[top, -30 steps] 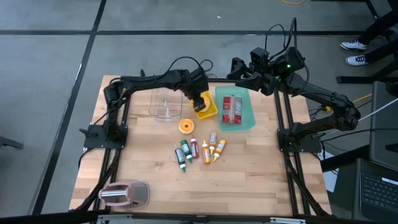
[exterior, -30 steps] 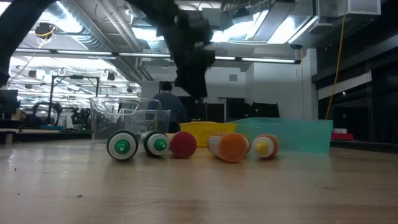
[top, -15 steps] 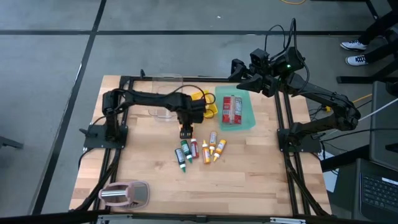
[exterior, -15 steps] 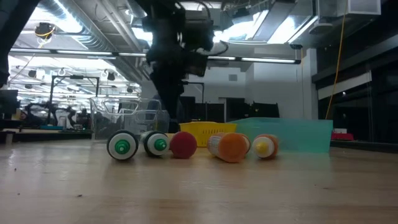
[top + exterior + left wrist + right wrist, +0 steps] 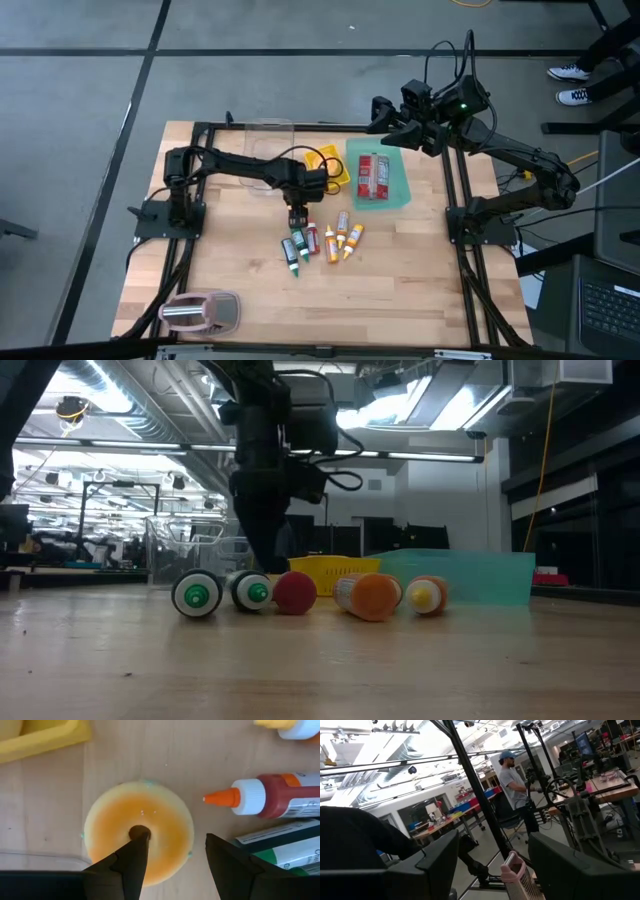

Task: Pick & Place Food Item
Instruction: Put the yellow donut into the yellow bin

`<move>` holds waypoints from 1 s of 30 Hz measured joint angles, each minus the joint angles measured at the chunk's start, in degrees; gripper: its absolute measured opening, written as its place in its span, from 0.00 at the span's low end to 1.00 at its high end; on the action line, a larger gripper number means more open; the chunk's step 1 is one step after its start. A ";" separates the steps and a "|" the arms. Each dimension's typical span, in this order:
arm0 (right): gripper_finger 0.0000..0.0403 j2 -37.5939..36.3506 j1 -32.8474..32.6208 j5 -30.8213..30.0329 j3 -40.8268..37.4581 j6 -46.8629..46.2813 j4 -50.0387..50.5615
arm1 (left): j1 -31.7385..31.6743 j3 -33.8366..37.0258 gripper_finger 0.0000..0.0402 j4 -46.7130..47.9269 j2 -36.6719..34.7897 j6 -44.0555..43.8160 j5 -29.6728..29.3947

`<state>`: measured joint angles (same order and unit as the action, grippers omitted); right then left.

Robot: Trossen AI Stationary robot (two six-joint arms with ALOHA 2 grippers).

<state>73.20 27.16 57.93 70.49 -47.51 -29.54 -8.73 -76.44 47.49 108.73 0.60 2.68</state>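
An orange ring-shaped donut (image 5: 150, 820) lies flat on the wooden table, between the yellow tray (image 5: 335, 168) and the row of bottles (image 5: 320, 240). My left gripper (image 5: 175, 845) hangs open right above it, pointing down. One finger (image 5: 134, 852) is over the donut's hole and the other (image 5: 222, 857) stands outside its rim. Whether they touch it I cannot tell. In the high view the left gripper (image 5: 298, 210) hides the donut. My right gripper (image 5: 385, 112) waits, raised and open, over the table's far edge, right of the middle.
A red bottle with an orange tip (image 5: 270, 800) and green bottles (image 5: 285, 845) lie close beside the donut. A clear container (image 5: 265, 160) stands at the far left, and a teal tray (image 5: 398, 190) holds a red packet (image 5: 373, 175). A pink-grey item (image 5: 200, 312) lies at the near left.
My left gripper has swung from over the yellow tray toward the table's near edge and come down over the donut, tipping steeper until it points nearly straight down. The donut has stayed in place and is now covered in the high view.
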 joint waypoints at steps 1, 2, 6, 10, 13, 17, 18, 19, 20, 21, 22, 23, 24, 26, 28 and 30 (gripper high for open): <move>0.59 -0.01 0.00 -0.02 0.01 0.00 0.01 | 0.00 0.08 0.48 0.13 0.00 -0.19 0.00; 0.59 -0.01 0.00 -0.02 0.01 0.01 0.02 | 0.00 0.10 0.48 0.28 0.00 -0.42 0.00; 0.59 0.00 0.00 -0.26 0.00 0.01 0.02 | 0.02 0.10 0.48 0.19 0.00 -1.50 0.07; 0.59 0.01 0.01 -0.28 0.01 0.04 0.02 | 0.01 0.11 0.48 0.29 0.51 -2.31 -0.30; 0.59 -0.01 0.00 -0.41 -0.01 0.20 0.00 | 0.02 0.08 0.48 -0.96 1.35 -2.41 -0.42; 0.59 -0.01 0.00 -0.48 0.00 0.20 0.00 | 0.01 0.06 0.48 -0.97 2.12 -2.46 -0.18; 0.59 0.00 0.01 -0.48 0.00 0.20 0.01 | 0.00 0.05 0.48 -1.08 2.10 -2.47 -0.09; 0.59 0.00 0.01 -0.49 -0.01 0.17 0.01 | 0.01 0.04 0.48 -1.17 2.11 -2.52 -0.13; 0.59 0.00 0.01 -0.49 0.01 0.17 0.01 | 0.02 0.05 0.48 -1.19 2.11 -2.78 -0.26; 0.59 -0.01 0.00 -0.50 0.00 0.20 0.02 | 0.02 0.06 0.47 -1.09 2.10 -2.93 -0.39; 0.59 0.00 0.00 -0.48 0.01 0.20 0.00 | 0.00 0.06 0.47 -0.83 2.12 -3.01 -0.42; 0.59 0.00 0.01 -0.50 0.00 0.20 0.00 | -0.14 0.06 0.46 -0.57 2.12 -3.02 -0.40; 0.59 -0.01 0.00 -0.50 -0.01 0.20 0.00 | -0.20 0.05 0.44 -0.43 2.12 -3.02 -0.36; 0.59 -0.01 0.00 -0.50 0.00 0.20 0.00 | -0.33 0.06 0.40 -0.48 2.12 -2.99 0.01; 0.59 -0.01 0.00 -0.49 -0.01 0.22 0.00 | -0.35 0.06 0.35 -0.51 2.12 -3.10 0.17; 0.59 -0.01 0.01 -0.48 0.00 0.22 0.00 | -0.35 0.04 0.29 -0.38 2.12 -3.58 0.15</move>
<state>73.19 27.16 57.45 70.49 -47.29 -29.54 -9.08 -76.40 47.11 110.85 -2.98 2.83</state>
